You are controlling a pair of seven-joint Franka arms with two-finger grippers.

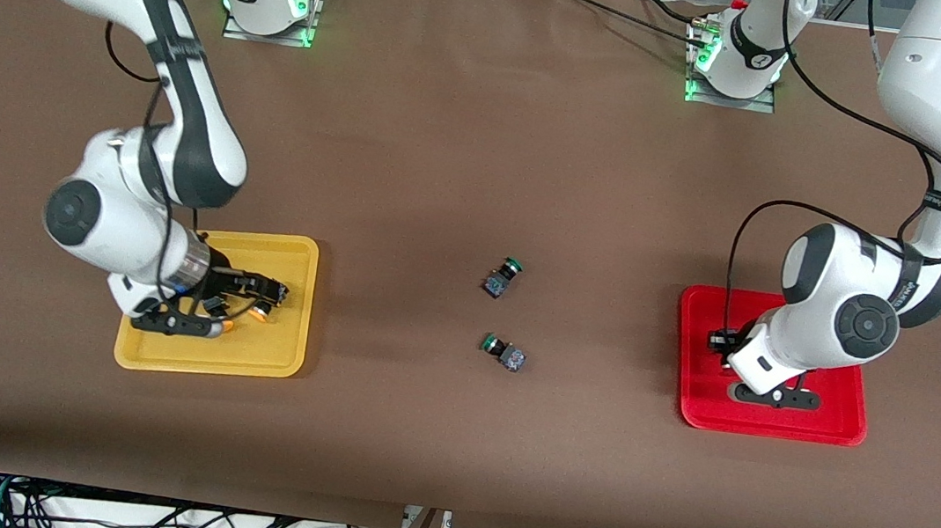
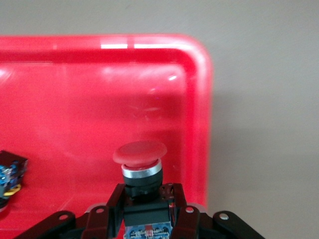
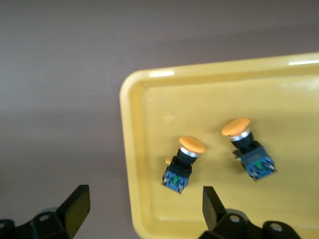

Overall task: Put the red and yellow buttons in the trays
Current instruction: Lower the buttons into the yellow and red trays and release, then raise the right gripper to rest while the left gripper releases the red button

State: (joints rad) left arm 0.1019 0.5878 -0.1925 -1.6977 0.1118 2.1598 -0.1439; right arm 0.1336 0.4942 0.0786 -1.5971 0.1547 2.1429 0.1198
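No readable label is showing on any button.

The left gripper (image 2: 144,211) is closing its fingers on a red button (image 2: 140,164) and holding it sideways over the red tray (image 1: 837,430), near the table's edge at the left arm's end. Another button's (image 2: 9,174) body is lying in that tray.

The right gripper (image 3: 144,211) is hanging with its fingers wide apart and holding nothing, over the yellow tray (image 1: 282,362) at the right arm's end. Two yellow buttons (image 3: 183,164) (image 3: 247,148) are lying in this tray.

Two green buttons (image 1: 502,277) (image 1: 504,351) are resting at the table's middle.
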